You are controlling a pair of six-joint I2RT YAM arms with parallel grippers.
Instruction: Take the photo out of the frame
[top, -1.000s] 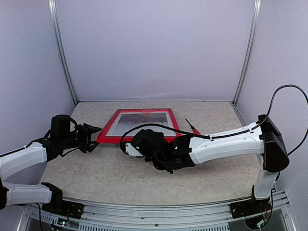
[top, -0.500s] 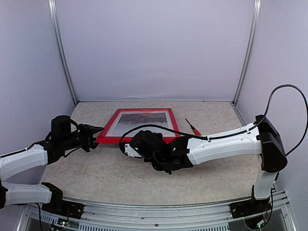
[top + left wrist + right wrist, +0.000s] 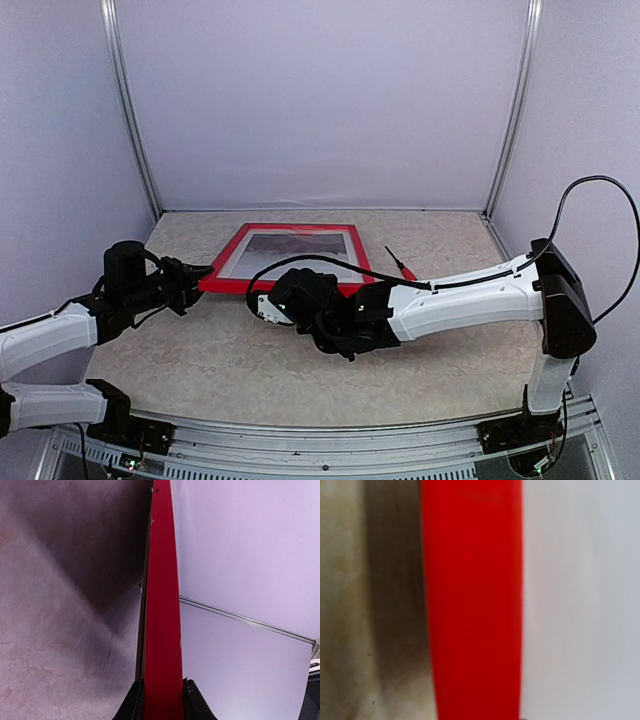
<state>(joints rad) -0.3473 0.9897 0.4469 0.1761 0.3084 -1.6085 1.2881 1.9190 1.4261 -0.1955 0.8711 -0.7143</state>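
The frame (image 3: pixel 228 283), with its bright red rim, is held well above the table at centre back. The photo (image 3: pixel 300 246) shows inside it, dark reddish at the far side and pale grey nearer. My left gripper (image 3: pixel 198 274) is shut on the frame's left rim; in the left wrist view the black fingertips (image 3: pixel 134 702) clamp the red rim (image 3: pixel 161 605). My right gripper (image 3: pixel 288 292) is at the frame's near rim. In the right wrist view the red rim (image 3: pixel 472 605) fills the centre, blurred, and the fingers are almost wholly out of view.
A small red-handled screwdriver (image 3: pixel 403 267) lies on the table just right of the frame. The speckled tabletop (image 3: pixel 200 350) lies in front, with grey walls and metal corner posts (image 3: pixel 135 120) behind. A dark shadow (image 3: pixel 110 545) lies under the frame.
The frame has risen a little, with its near left corner higher than before. Only the left gripper has moved slightly up with it.
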